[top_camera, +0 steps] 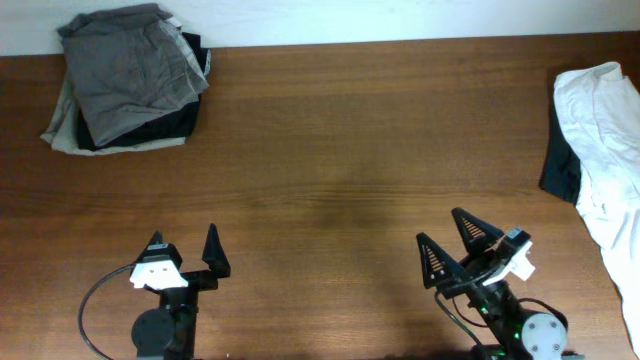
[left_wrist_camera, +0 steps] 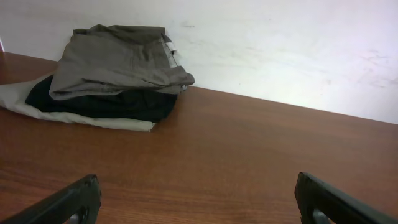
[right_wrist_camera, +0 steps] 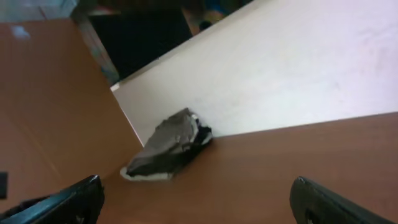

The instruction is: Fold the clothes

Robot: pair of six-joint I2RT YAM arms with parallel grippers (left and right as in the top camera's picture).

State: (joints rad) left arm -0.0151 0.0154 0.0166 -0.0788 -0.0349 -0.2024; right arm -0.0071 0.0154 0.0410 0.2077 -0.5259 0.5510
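Overhead view of a brown wooden tabletop [top_camera: 340,150], described from left to right. Far left, back corner: neat stack of grey, black and beige garments [top_camera: 125,75], already folded and no part of the job. Near the front edge, left of centre: left pincer [top_camera: 184,236], both dark fingers spread wide, pinching nothing, hovering over bare wood. Left wrist view: same two fingers [left_wrist_camera: 65,202] at the bottom corners, wide apart, aimed toward the stack against the pale wall [left_wrist_camera: 280,43].

Middle of the tabletop: plain wood grain, room enough for spreading a garment.

Right of centre, near the front edge: right pincer [top_camera: 438,226], likewise spread wide and holding nothing, angled toward the left back corner. Right wrist view: tilted look across the wood to the distant stack, no shirt in sight.

Far right edge: white T-shirt [top_camera: 605,140], crumpled in a loose heap, partly cut off by the frame, well apart from both pincers. Just beside its left side, seemingly tucked partly beneath: dark navy garment [top_camera: 560,168].

Judged stage: very start, nothing yet grasped, shirt not yet flattened. Likely next move: reaching the right pincer rightward to the shirt, pinching only the thin white fabric and not the navy piece, then dragging it to the middle for laying flat. Thin cloth, so probably prone to bunching and slipping.
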